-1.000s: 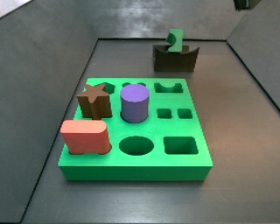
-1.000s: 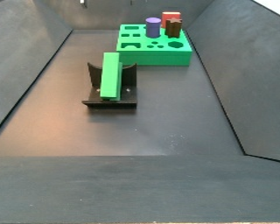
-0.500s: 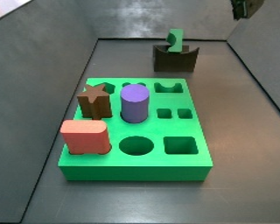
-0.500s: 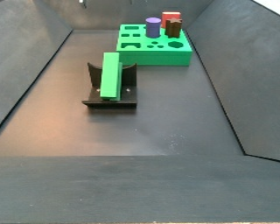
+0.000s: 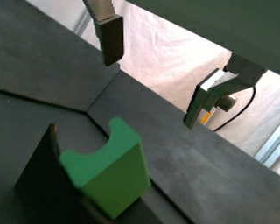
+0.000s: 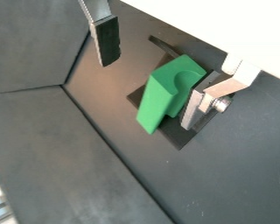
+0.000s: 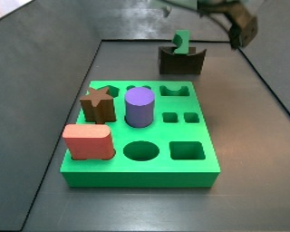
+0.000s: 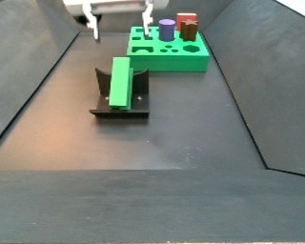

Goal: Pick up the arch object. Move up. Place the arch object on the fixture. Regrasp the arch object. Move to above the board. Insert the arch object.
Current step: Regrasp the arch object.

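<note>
Dark grey matte floor (image 8: 155, 143) between sloping dark grey walls (image 8: 28, 67), evenly lit.

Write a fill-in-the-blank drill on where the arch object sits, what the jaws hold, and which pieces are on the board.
1. The arch object stands in the ____.
2. The gripper hangs above the fixture with jaws open, holding ____.
3. On the board, the cylinder is coloured ____.
4. The brown piece beside the cylinder is shaped like a ____.

Missing words: fixture; nothing; purple; star
</note>
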